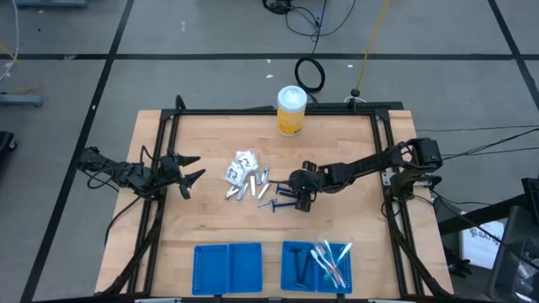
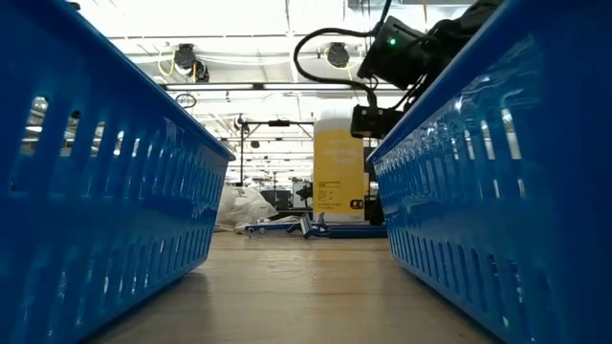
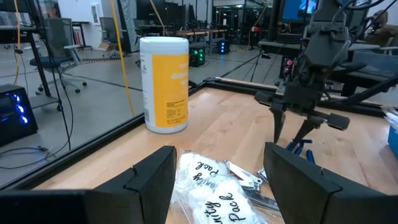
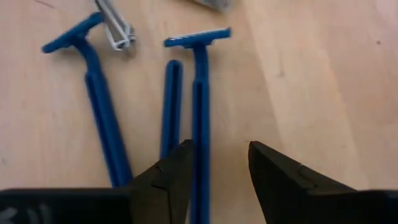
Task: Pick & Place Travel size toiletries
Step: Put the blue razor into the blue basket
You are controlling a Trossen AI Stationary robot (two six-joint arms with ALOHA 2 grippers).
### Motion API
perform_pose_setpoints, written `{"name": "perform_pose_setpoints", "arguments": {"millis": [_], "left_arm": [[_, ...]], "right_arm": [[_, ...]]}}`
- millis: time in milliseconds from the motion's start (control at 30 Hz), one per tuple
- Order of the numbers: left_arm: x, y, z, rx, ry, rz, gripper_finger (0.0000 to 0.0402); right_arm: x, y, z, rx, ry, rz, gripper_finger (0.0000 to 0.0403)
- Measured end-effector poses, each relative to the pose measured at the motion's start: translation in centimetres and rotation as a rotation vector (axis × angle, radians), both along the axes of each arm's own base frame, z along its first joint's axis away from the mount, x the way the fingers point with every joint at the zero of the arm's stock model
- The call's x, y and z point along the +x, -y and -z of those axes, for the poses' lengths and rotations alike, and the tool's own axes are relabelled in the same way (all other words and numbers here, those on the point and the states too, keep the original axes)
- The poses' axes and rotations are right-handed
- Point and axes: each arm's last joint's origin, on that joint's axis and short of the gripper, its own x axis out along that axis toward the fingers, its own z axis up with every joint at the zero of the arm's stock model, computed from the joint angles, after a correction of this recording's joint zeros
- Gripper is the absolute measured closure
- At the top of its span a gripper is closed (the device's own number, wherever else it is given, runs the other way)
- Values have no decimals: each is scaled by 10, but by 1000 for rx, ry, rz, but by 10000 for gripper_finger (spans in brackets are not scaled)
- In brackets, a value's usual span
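two arms are seen at the wooden surface (image 1: 210, 219), and only the right one is at work. the right pincer (image 4: 217, 168) is held just above a small group of blue razors (image 4: 200, 112) lying flat near the middle of the surface, its fingers parted narrowly with one razor handle lined up in the gap between them; nothing is gripped yet. a second razor (image 4: 102, 118) and a loose blue stick (image 4: 172, 106) lie just beside it, with a silver clip (image 4: 115, 25) near the heads. the rest of the toiletries, white packets (image 1: 244, 164) and short silver pieces (image 1: 253, 187), are heaped just to the left of the razors, between the two arms. the left pincer (image 1: 187, 172) is parked at the left edge of the surface, spread wide and empty.

the step in hand is judged to be the approach for a pick. a straight descent is called for next, so that only the one handle is caught and its neighbours are not dragged along, followed by a lift and a carry to the blue tray (image 1: 290, 282) at the front, where brushes (image 1: 333, 257) and a dark stick are already laid. the other tray (image 1: 227, 269) nearby appears unfilled.
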Motion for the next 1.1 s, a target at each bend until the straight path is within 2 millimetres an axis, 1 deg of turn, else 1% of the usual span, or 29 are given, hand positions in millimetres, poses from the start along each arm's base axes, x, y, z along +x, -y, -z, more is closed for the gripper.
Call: {"name": "perform_pose_setpoints", "arguments": {"millis": [200,367,633,1000,1100], "left_arm": [[0,0,0,0,0,0,162],[0,0,0,0,0,0,162],[0,0,0,0,0,0,163],[0,0,0,0,0,0,162],[0,0,0,0,0,0,162]], "right_arm": [[-2,7,1,-2,-28,25,269],[-5,13,2,-23,-56,91,274],[-6,6,4,-3,-70,-38,285],[-6,6,4,-13,-73,-58,296],[-6,6,4,-13,-74,-58,307]]}}
